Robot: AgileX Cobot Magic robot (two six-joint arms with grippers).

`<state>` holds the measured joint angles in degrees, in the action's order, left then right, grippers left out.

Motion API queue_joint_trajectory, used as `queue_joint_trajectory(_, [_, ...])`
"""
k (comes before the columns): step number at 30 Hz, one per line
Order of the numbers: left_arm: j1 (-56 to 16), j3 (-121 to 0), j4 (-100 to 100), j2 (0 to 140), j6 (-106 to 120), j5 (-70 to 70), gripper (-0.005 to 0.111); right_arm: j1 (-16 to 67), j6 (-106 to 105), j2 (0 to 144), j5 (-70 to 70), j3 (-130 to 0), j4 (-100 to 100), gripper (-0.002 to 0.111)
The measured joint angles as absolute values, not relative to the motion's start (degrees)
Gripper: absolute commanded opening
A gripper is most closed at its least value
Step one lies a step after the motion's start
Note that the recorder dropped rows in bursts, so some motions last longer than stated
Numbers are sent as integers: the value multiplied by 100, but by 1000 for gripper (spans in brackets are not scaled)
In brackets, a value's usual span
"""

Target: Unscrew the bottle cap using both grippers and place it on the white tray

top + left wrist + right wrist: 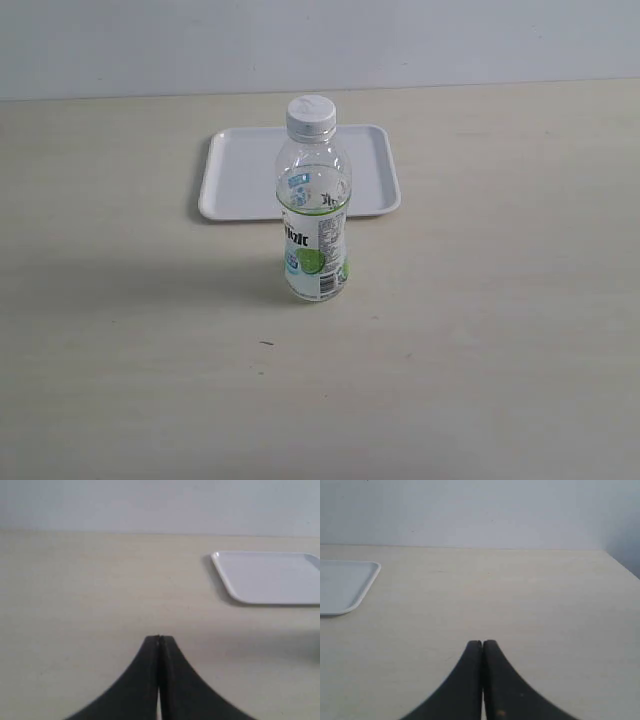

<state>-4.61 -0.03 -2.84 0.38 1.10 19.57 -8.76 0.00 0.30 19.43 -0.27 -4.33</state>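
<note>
The clear bottle (315, 215) with its lime label stands upright in the middle of the table, the white ribbed bottle cap (311, 116) screwed on its neck. Directly behind it lies the white tray (240, 175), with nothing on it; a corner of the white tray (270, 577) shows in the left wrist view and an edge of the white tray (342, 585) in the right wrist view. Neither arm appears in the exterior view. My left gripper (159, 639) and my right gripper (482, 643) are both shut on nothing, high over bare table, far from the bottle.
A pale wooden tabletop (480, 330) runs back to a white wall. Its right edge (622, 565) shows in the right wrist view. A small dark speck (266, 343) lies in front of the bottle.
</note>
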Motion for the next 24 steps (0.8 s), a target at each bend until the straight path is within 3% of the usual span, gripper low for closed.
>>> queue_joint_trajectory(13, [-461, 7, -1913, 38, -623, -721, 0, -876, 0, 30, 1943, -27, -433, 0])
queue_joint_trajectory(20, [-461, 7, -1704, 33, -1384, -1851, 0, -876, 0, 30, 1943, -27, -433, 0])
queue_joint_trajectory(24, [-461, 20, -640, 38, -2272, -3209, 0, -876, 0, 30, 1943, -27, -433, 0])
